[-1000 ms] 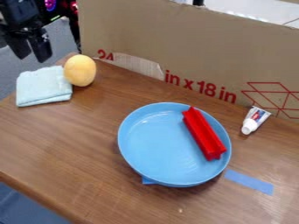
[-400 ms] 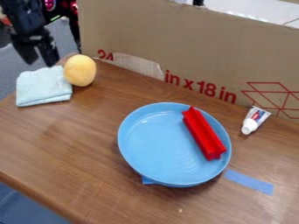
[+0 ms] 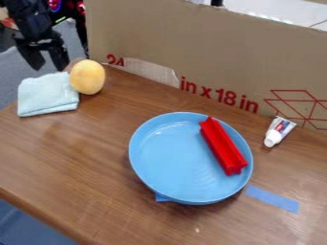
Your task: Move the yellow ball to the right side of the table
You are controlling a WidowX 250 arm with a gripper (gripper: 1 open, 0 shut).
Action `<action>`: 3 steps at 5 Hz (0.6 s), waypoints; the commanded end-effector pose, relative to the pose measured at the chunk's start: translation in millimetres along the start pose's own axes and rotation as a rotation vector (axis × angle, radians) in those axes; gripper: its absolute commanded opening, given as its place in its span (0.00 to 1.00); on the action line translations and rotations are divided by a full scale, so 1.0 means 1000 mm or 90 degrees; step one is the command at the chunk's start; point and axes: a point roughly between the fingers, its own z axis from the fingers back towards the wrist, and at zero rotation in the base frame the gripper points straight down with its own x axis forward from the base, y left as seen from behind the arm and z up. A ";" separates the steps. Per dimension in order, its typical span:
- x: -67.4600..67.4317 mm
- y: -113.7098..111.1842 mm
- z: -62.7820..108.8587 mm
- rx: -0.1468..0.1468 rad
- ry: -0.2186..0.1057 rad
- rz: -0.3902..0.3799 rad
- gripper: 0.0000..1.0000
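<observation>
The yellow ball (image 3: 87, 76), smooth and slightly egg-shaped, rests on the wooden table (image 3: 76, 144) at the far left, touching the right edge of a folded light blue cloth (image 3: 46, 94). My gripper (image 3: 46, 55) hangs just left of the ball, above the back of the cloth. Its dark fingers (image 3: 60, 57) point down and stand open with nothing between them. The ball is not held.
A large blue plate (image 3: 189, 158) with a red block (image 3: 224, 144) in it sits at the centre right. A small white tube (image 3: 276, 131) lies at the far right. A cardboard box wall (image 3: 217, 62) runs along the back. Blue tape (image 3: 273, 202) marks the table's front.
My gripper has moved right and down, closing in on the ball's left side. Its fingers have stayed open. The ball and the other objects have not moved.
</observation>
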 end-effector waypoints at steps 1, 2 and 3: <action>0.028 0.002 0.021 0.041 -0.065 0.010 1.00; 0.031 0.001 0.008 0.052 -0.071 0.000 1.00; 0.042 0.006 -0.005 0.069 -0.054 -0.004 1.00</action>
